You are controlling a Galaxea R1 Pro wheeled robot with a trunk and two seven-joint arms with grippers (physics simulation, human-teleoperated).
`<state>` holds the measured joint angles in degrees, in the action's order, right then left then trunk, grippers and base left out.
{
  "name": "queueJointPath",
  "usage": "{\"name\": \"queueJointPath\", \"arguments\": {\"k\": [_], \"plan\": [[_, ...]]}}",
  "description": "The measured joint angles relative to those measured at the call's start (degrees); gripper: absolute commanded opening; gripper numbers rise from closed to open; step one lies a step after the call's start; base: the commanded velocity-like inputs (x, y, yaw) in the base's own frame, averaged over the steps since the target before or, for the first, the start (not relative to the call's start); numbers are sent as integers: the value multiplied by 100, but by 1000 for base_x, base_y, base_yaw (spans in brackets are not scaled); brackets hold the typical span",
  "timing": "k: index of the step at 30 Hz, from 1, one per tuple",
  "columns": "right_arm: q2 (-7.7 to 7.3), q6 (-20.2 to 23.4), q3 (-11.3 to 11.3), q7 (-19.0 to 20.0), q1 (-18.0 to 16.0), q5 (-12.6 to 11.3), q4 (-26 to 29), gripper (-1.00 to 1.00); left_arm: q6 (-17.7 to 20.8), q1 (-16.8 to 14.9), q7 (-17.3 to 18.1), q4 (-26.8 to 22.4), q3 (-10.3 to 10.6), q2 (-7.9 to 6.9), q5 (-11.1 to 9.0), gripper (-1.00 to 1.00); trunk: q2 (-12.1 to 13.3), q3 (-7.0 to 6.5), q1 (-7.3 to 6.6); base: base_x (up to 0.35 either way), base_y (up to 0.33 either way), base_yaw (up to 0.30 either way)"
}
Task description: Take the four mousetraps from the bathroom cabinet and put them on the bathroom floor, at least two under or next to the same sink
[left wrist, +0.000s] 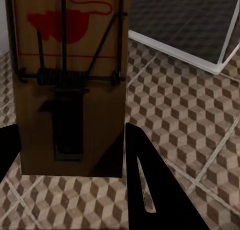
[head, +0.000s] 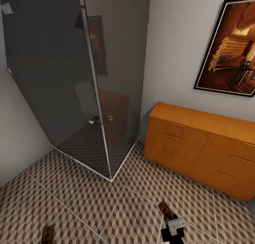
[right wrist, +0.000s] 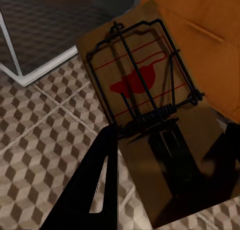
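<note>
Here, a flat tan wooden mousetrap [right wrist: 150,120] with black wire spring is gripped in the right claw [head: 172,225] at five o'clock; another trap [left wrist: 70,84] is clamped by the left claw [left wrist: 70,155] at seven, above cube-patterned floor tiles [head: 106,205]. The orange-brown cabinet [head: 198,148] stands at three o'clock.

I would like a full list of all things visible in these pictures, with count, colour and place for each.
mousetraps: two, tan wood with black wire and a red mouse print; one held between the left gripper's fingers, one between the right gripper's fingers.
cabinet: one, orange-brown, against the wall at right.
shower enclosure: one, dark smoked glass, in the corner.
painting: one, black frame, brown scene, above the cabinet.
bathroom floor: brown, beige and grey cube tiles.
left gripper: black, holding a trap.
right gripper: black, holding a trap.
</note>
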<state>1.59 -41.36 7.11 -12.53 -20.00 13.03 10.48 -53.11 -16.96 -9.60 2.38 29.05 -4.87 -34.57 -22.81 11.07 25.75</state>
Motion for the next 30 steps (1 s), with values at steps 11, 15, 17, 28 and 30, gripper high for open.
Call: {"name": "queueJointPath", "arguments": {"k": [11, 15, 17, 28, 30], "plan": [[0, 0, -3, 0, 0, 0, 0, -100, 0, 0, 0, 0, 0, 2, 1, -100, 0, 0, 0, 0, 0, 251], [0, 0, 1, 0, 0, 0, 1, -100, 0, 0, 0, 0, -1, 0, 0, -100, 0, 0, 0, 0, 0, 251], [0, 0, 0, 0, 0, 0, 1, -100, 0, 0, 0, 0, -1, 0, 0, -100, 0, 0, 0, 0, 0, 251], [0, 0, 3, 0, 0, 0, 1, -100, 0, 0, 0, 0, 1, 1, 1, -100, 0, 0, 0, 0, 0, 250], [0, 0, 3, 0, 0, 0, 0, -100, 0, 0, 0, 0, 0, 1, 0, -100, 0, 0, 0, 0, 0, 251]]}}
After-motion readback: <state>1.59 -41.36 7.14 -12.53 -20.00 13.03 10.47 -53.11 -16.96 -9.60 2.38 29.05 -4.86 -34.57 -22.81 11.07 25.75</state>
